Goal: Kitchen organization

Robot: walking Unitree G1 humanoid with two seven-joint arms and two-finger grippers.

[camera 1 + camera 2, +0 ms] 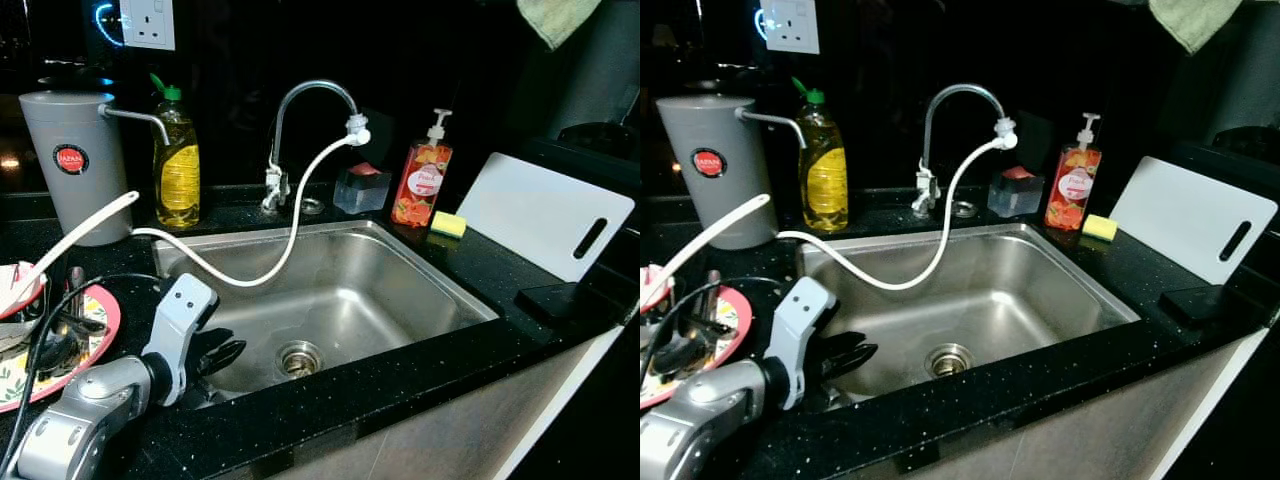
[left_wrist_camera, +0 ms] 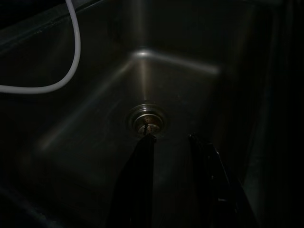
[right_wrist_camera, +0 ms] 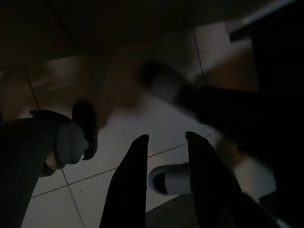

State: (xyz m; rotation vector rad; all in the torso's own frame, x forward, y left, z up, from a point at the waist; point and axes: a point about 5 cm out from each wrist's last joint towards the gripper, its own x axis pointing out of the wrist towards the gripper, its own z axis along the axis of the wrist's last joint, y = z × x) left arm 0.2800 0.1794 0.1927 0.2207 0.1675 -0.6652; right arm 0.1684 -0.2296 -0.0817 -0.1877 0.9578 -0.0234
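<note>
Left eye view: rectangular stainless-steel sink sunk in the black speckled counter; a thin white hose droops into it. Left gripper hangs over its near-left corner, black fingers slightly parted, empty. Right gripper, likewise parted, hangs over pale floor tiles.

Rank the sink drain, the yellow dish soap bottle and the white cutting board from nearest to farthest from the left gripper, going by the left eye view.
From the left gripper, open and hanging in the sink's near-left corner:
1. Sink drain, beside it on the basin floor, toward the robot's right.
2. Yellow dish soap bottle, on the back counter, left of the tap.
3. White cutting board, leaning at the far right of the counter.
</note>
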